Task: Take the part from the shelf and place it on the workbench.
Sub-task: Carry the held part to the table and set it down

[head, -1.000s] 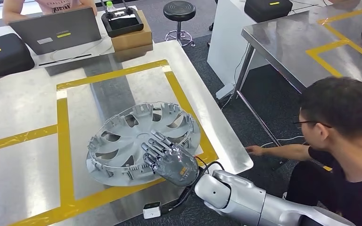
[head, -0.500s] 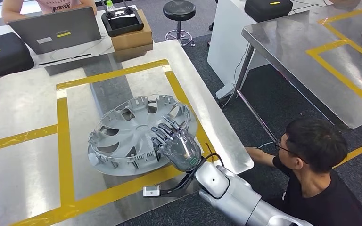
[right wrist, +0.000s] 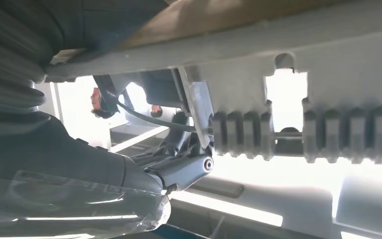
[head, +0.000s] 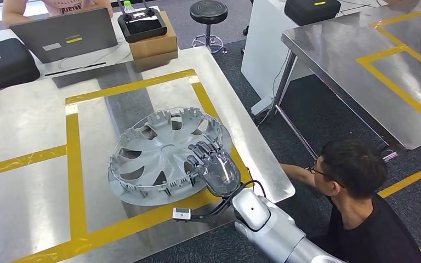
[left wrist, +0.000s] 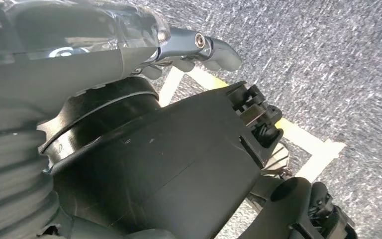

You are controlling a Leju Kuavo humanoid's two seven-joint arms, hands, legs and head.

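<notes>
Right robot hand (head: 215,167) grips the near rim of the hubcap (head: 164,156), fingers laid over the inner face, so the cover sits tilted, its near edge raised and its far side low on the counter. That hold suits lowering it flat inside the yellow tape square (head: 74,159). The left robot hand (left wrist: 199,47) hangs over carpet, fingers curled in, holding nothing. A person (head: 362,208) crouches beside the counter. No writing can be read on the hubcap or on the laptop (head: 66,33).
</notes>
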